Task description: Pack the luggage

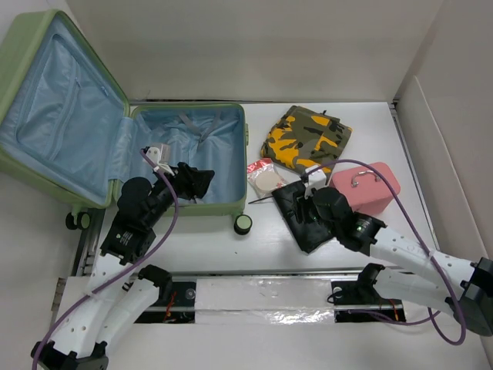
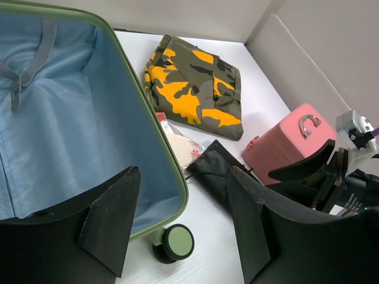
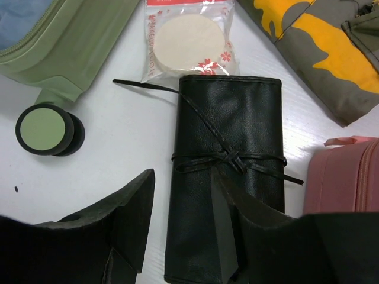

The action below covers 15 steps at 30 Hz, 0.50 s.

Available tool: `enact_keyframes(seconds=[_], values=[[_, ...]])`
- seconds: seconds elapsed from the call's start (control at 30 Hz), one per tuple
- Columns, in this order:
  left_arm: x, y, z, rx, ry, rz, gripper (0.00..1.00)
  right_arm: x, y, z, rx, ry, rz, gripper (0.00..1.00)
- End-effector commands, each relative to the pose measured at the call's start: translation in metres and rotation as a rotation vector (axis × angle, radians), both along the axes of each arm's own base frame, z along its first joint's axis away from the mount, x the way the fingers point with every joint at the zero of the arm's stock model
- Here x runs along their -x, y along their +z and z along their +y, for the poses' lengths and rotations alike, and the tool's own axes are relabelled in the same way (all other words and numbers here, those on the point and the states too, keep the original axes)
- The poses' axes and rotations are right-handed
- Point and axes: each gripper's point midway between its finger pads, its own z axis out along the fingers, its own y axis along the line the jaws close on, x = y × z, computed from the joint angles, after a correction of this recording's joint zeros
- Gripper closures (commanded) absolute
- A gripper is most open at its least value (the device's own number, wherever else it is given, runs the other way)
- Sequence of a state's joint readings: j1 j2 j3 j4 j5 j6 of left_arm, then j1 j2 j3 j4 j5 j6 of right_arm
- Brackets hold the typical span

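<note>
The luggage (image 1: 206,139) lies open at the left, pale green shell, light blue lining (image 2: 71,130) bare inside, lid (image 1: 54,100) leaning back. My left gripper (image 1: 199,182) hovers over its near right corner, open (image 2: 180,222) and holding nothing. A black leather roll pouch (image 1: 306,233) tied with a cord lies to the right of the case. My right gripper (image 1: 300,206) hangs open (image 3: 180,222) over the pouch (image 3: 228,136); one finger is above bare table to its left, the other above its middle.
A sealed packet with a round pad (image 1: 266,177) lies beyond the pouch. A camouflage garment (image 1: 306,139) sits folded behind it, and a pink handled box (image 1: 366,187) stands at the right. A suitcase wheel (image 1: 243,224) sticks out by the pouch. White walls enclose the table.
</note>
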<state>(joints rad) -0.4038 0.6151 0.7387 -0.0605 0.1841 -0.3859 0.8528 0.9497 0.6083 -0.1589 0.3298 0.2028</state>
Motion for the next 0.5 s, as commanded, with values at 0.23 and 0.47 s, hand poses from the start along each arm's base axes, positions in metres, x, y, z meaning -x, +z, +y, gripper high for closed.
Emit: enact_keyframes(seconds=[0.23, 0.47], values=[[-0.003, 0.001, -0.002, -0.013, -0.013, -0.015, 0.42, 0.0, 0.007, 0.003, -0.032, 0.002, -0.032, 0.5], [-0.003, 0.002, -0.002, -0.011, -0.012, -0.026, 0.44, -0.002, -0.029, 0.013, 0.044, 0.023, 0.054, 0.98]])
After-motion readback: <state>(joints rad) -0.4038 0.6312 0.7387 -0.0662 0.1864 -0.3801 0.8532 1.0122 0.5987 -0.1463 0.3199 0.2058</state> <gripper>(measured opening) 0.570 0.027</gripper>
